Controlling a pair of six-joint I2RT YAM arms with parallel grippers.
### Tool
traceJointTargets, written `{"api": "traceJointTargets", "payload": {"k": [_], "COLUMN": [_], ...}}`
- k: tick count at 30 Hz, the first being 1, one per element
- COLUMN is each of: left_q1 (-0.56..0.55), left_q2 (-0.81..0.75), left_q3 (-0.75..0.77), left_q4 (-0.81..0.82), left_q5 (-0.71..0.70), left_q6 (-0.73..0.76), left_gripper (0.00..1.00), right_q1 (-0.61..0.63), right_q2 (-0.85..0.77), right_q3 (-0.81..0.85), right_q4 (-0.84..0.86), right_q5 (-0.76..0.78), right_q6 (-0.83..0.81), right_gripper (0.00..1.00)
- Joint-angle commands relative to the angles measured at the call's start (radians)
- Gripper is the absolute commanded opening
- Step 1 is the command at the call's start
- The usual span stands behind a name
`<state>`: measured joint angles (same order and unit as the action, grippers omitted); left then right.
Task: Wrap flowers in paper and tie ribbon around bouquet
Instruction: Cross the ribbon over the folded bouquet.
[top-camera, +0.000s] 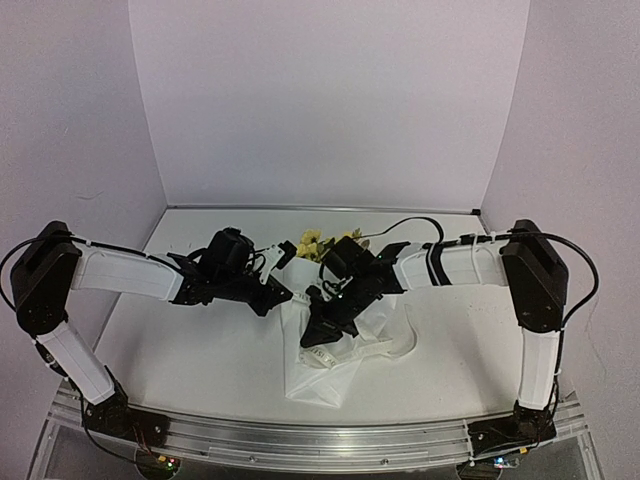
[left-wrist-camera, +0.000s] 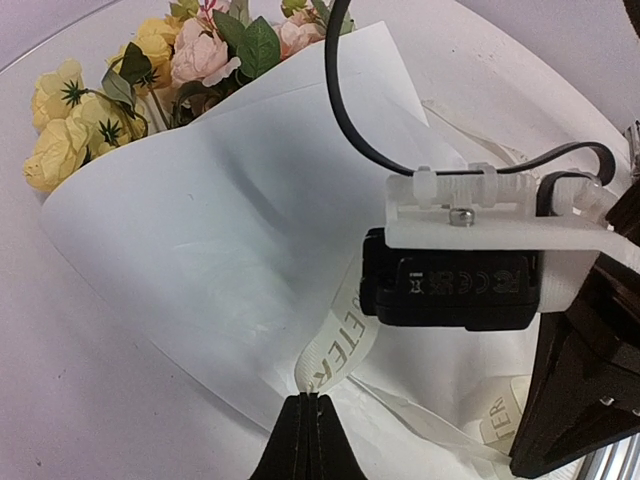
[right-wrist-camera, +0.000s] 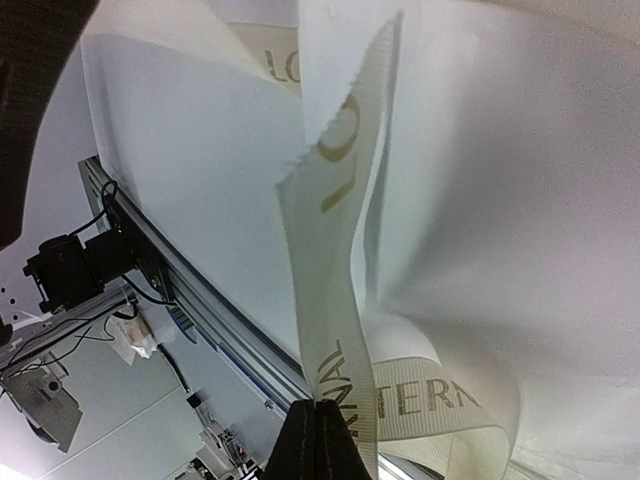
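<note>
The bouquet lies mid-table: yellow and cream flowers (top-camera: 315, 243) (left-wrist-camera: 95, 115) stick out of the far, wide end of the rolled white paper (top-camera: 322, 375) (left-wrist-camera: 220, 230) (right-wrist-camera: 500, 200). The lettered white ribbon (left-wrist-camera: 340, 350) (right-wrist-camera: 322, 300) runs over the paper cone. My left gripper (top-camera: 284, 297) (left-wrist-camera: 311, 397) is shut on one stretch of ribbon at the cone's left side. My right gripper (top-camera: 312, 340) (right-wrist-camera: 322, 403) is shut on another stretch, which rises from its jaws, while a loop of ribbon curls beside them. The stems are hidden inside the paper.
The right arm's wrist camera block and cable (left-wrist-camera: 450, 285) hang close in front of the left gripper, over the cone. The metal rail at the table's near edge (top-camera: 320, 440) (right-wrist-camera: 200, 300) lies just beyond the paper's narrow end. White walls enclose the back and sides.
</note>
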<state>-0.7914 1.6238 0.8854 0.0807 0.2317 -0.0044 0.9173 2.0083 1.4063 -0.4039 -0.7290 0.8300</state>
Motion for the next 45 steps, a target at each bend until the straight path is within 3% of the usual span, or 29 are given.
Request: {"api": "traceJointTargets", "payload": {"k": [1,9,18,30,45], "left_q1": [-0.003,-0.003,-0.003,-0.003,-0.003], "left_q2": [-0.042,-0.055,-0.079,-0.07,-0.08], "left_q3": [-0.006,-0.027,-0.037,-0.039,-0.038], "left_q4": [0.051,0.044,0.045,0.037,0.027], "left_q5": [-0.009,0.007,0.014,0.029,0.064], "left_q6": [-0.015,-0.014,-0.012,-0.016,-0.016], "left_gripper": [0.0,0.0,0.0,0.0,0.0], "right_q1": [-0.001,-0.002,-0.009,-0.017,-0.016], "right_q2": [-0.025,0.006,0.106,0.124,0.18], "right_q3": [0.022,0.155,0.323,0.349,0.444], "right_q4": [-0.037,-0.266,-0.434,-0.499,-0.574], "right_q5": [-0.015,0.132,0.176,0.316,0.387], "right_q6": [-0.037,-0.175,-0.243,-0.258,-0.265], "right_gripper": [0.0,0.0,0.0,0.0,0.0]}}
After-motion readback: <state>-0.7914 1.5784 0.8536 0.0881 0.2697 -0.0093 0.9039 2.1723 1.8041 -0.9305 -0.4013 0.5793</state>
